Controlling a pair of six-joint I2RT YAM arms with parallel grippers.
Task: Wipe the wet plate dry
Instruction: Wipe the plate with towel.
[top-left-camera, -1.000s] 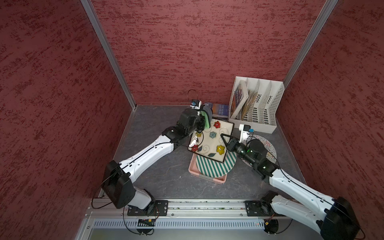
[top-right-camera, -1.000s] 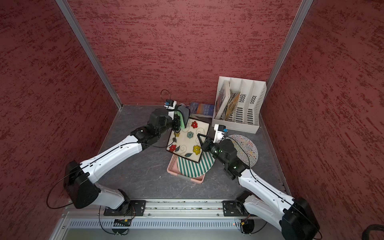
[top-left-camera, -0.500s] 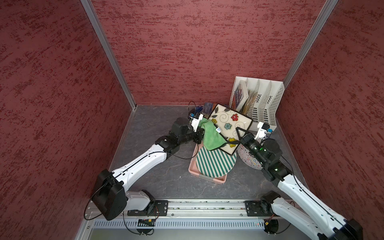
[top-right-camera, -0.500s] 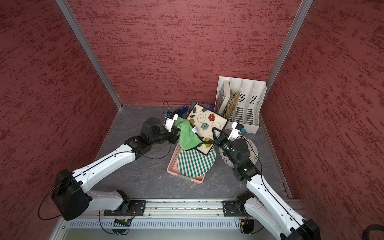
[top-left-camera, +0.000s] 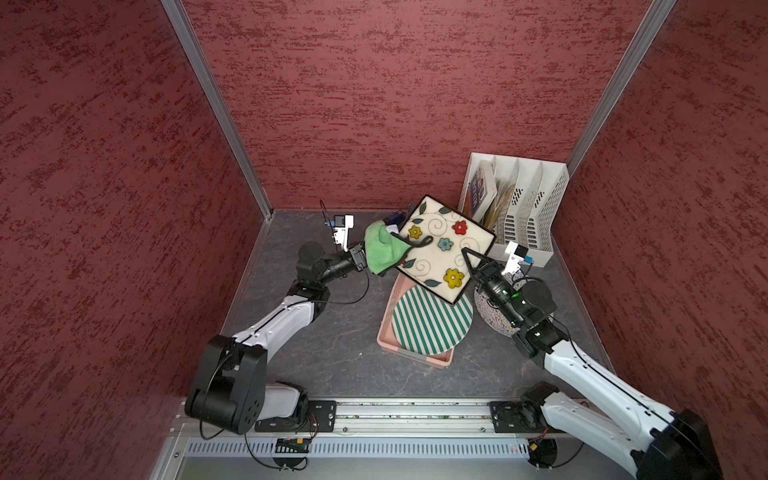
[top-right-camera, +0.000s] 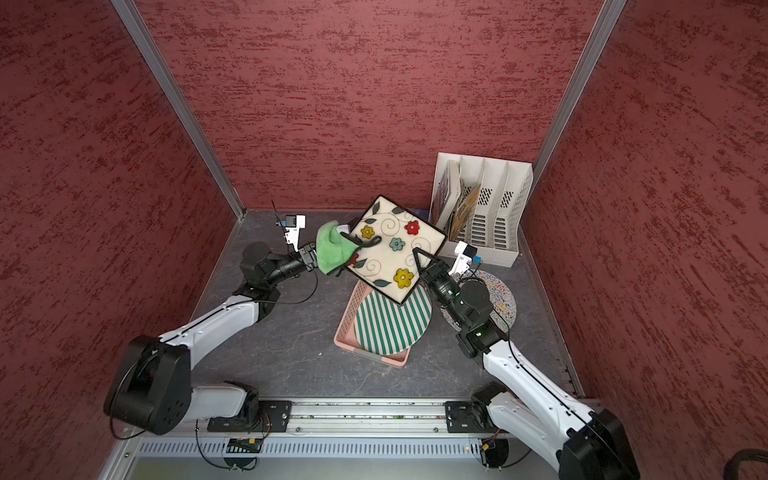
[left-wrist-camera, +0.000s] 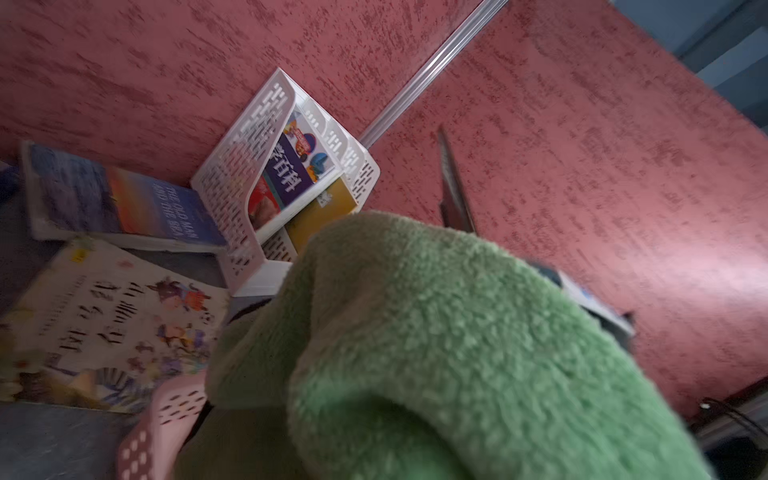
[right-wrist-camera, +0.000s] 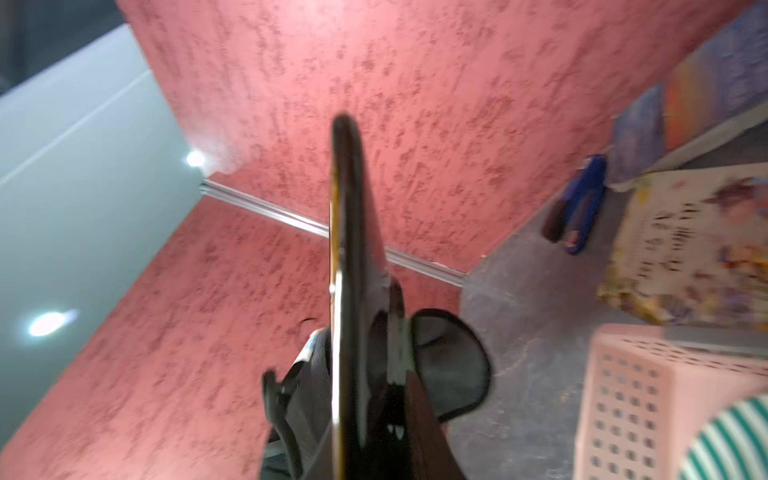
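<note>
In both top views the right gripper (top-left-camera: 473, 266) is clamped on the rim of the square floral plate (top-left-camera: 444, 249). It holds the plate tilted in the air over the back right quarter of the worktop (top-left-camera: 332, 332), above the pink basket (top-left-camera: 415, 357). The left gripper (top-left-camera: 405, 243) is clenched on the green cloth (top-left-camera: 382, 253), which touches the plate's left corner. The wiping stroke looks to be in hand. It should go best with the cloth pressed flat and drawn across the whole face while the right arm braces the plate. In the left wrist view the cloth fills the foreground and the plate shows only as a thin edge. In the right wrist view the plate runs edge-on between the jaws. Count: three plates, namely the floral one, a striped plate (top-left-camera: 428, 324) in the basket and a speckled plate (top-left-camera: 494, 320) on the worktop. There is one cloth, one basket, one file organizer (top-left-camera: 528, 208) and two loose books (left-wrist-camera: 116, 203) (left-wrist-camera: 104, 316).
</note>
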